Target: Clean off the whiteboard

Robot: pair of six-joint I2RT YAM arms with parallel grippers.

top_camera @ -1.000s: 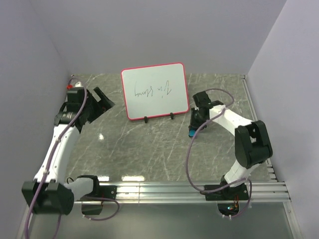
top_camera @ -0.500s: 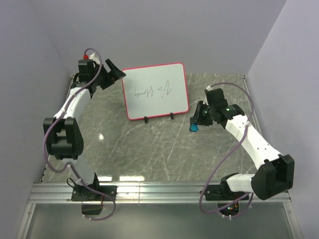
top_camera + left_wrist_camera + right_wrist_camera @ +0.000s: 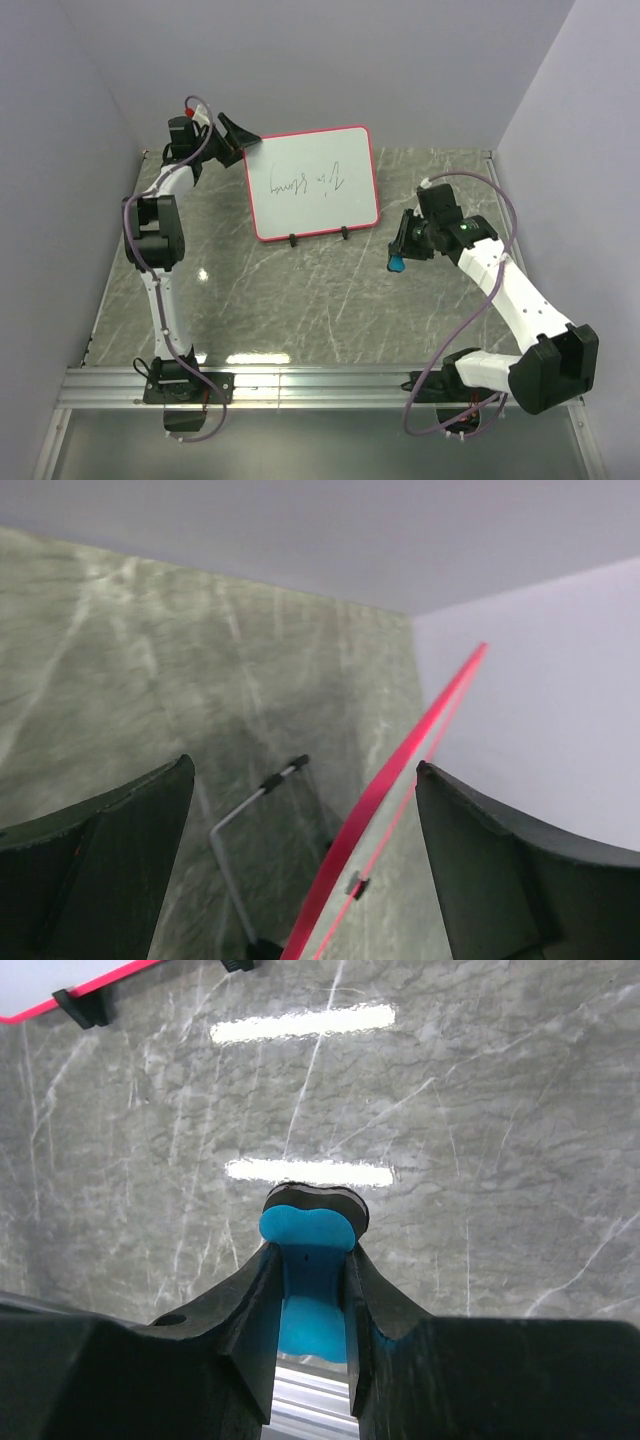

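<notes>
Left gripper [image 3: 238, 143], jaws wide, straddles the propped whiteboard's [image 3: 312, 185] edge, likely to steady it; right gripper [image 3: 400, 256] clamps a blue eraser [image 3: 305, 1228] for wiping.

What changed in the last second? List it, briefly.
The left gripper swung from the left side of the table up to the top-left corner of the whiteboard, jaws open astride its edge. The right gripper, shut on the blue eraser, shifted slightly right. The whiteboard stayed put, writing unerased.
</notes>
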